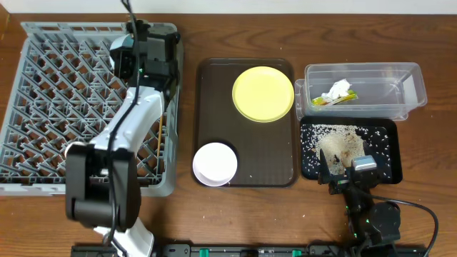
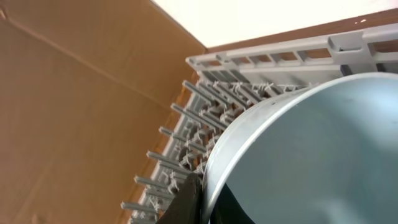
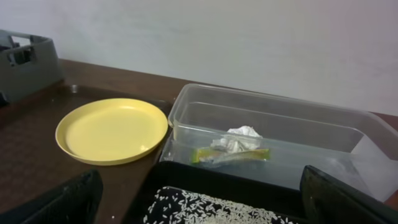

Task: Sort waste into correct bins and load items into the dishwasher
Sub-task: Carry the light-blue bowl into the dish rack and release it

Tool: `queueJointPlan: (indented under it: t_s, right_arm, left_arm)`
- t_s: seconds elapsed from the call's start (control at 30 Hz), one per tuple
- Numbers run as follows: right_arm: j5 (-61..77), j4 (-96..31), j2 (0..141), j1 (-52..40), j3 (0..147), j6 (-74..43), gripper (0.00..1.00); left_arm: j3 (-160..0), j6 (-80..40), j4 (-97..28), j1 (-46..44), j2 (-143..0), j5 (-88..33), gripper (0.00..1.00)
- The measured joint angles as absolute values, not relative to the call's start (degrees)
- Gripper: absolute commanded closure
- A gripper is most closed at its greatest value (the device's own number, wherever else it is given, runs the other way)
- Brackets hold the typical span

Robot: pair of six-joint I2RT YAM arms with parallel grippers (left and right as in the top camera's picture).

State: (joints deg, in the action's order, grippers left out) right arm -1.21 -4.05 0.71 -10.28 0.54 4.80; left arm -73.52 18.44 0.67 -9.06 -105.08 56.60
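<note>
My left gripper is shut on the rim of the light blue bowl, holding it tilted just above the pegs of the grey dishwasher rack. From overhead, that gripper is over the rack's far right corner. The yellow plate and a white bowl sit on the brown tray. The clear tub holds crumpled white paper and the snack wrapper. Rice scraps lie in the black tray. My right gripper stands open at that tray's near edge, holding nothing.
The left arm stretches across the rack's right side from the front. A wall of brown cardboard stands beside the rack. The table's front edge is close behind the right gripper.
</note>
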Motion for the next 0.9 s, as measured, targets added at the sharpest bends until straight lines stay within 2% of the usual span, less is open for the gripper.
queueJointPlan:
  t_s: [0.3,0.53,0.63,0.83,0.9]
  right_arm:
    - [-1.2,-4.1,0.7,-10.3,0.5,4.8,0.01]
    - [-1.2,-4.1,0.7,-10.3,0.5,4.8,0.01]
    - [-1.2,-4.1,0.7,-10.3,0.5,4.8,0.01]
    - [-1.2,-4.1,0.7,-10.3,0.5,4.8,0.01]
    - [-1.2,-4.1,0.7,-10.3,0.5,4.8,0.01]
  left_arm:
    - [-73.5,25.6,2.5,-9.1,-107.2,58.6,0.92]
    - [-73.5,23.6,-4.7,-9.5,-107.2,60.0,0.92]
    - [-73.5,20.5,-6.7,-10.1,-107.2,60.8,0.87]
    - [-73.5,19.4,-7.4,-13.3,-107.2,60.8,0.85]
    - [-73.5,19.3,-7.5,-14.8,-107.2,60.7,0.78]
